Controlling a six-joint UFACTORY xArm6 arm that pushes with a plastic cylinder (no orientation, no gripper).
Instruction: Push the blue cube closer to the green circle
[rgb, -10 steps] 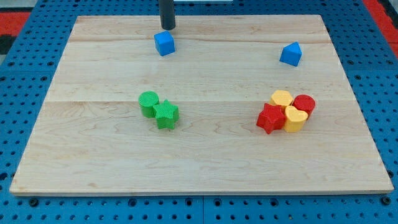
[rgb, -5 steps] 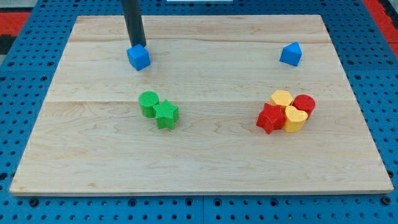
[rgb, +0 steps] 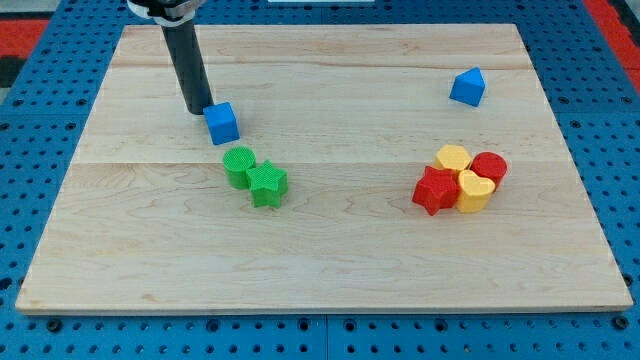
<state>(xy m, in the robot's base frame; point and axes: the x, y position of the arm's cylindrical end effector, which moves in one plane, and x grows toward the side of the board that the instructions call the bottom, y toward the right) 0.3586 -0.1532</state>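
Observation:
The blue cube (rgb: 222, 123) lies on the wooden board, left of centre, just above the green circle (rgb: 238, 166) with a small gap between them. A green star (rgb: 267, 184) touches the circle on its lower right. My tip (rgb: 197, 108) stands at the cube's upper left, touching or nearly touching it. The dark rod rises from there to the view's top.
A second blue block (rgb: 467, 87), house-shaped, sits at the upper right. A cluster at the right holds a red star (rgb: 434, 191), a yellow heart (rgb: 475, 192), a yellow block (rgb: 453, 158) and a red cylinder (rgb: 490, 167). The board (rgb: 330, 250) rests on a blue pegboard.
The blue cube has slid from the board's top down and left toward the green circle. My tip moved left and down behind it.

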